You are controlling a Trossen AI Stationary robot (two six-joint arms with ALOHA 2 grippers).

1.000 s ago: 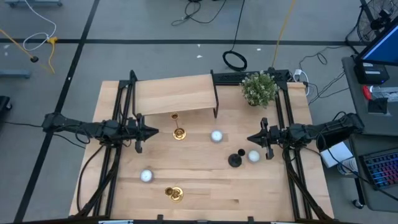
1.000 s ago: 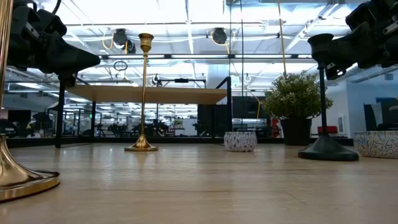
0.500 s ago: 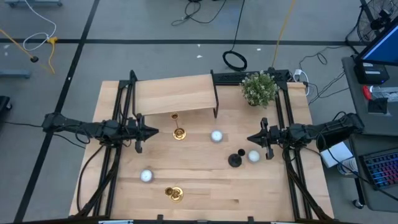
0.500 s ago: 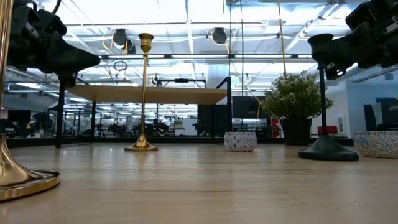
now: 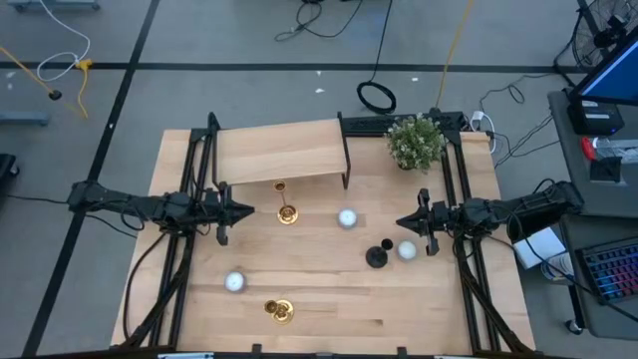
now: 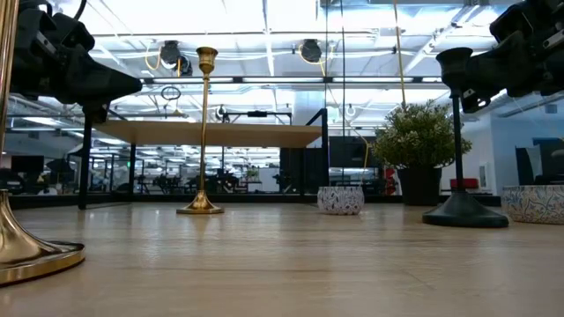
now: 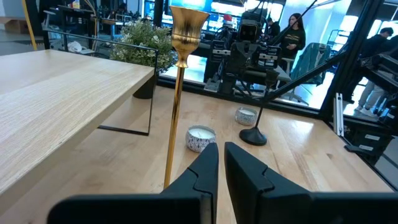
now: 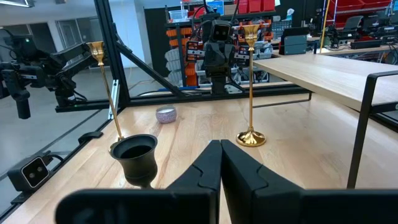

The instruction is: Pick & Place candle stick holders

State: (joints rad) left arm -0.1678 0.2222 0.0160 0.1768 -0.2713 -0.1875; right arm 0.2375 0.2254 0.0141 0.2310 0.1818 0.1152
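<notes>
Left gripper (image 5: 242, 210) is hovering closed and empty, facing the gold candle stick holder (image 5: 285, 212) nearby. Right gripper (image 5: 402, 223) is hanging closed and empty beside the black holder (image 5: 376, 256). Second gold holder (image 5: 279, 311) is standing near the front edge.

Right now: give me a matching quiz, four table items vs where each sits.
Items:
1. black holder
2. plant
3. gold holder
4. second gold holder

Places:
A. near front edge
B. just ahead of left gripper
C. back right corner
D. beside a white candle, near right gripper

Pairs: 1-D, 2-C, 3-B, 4-A
</notes>
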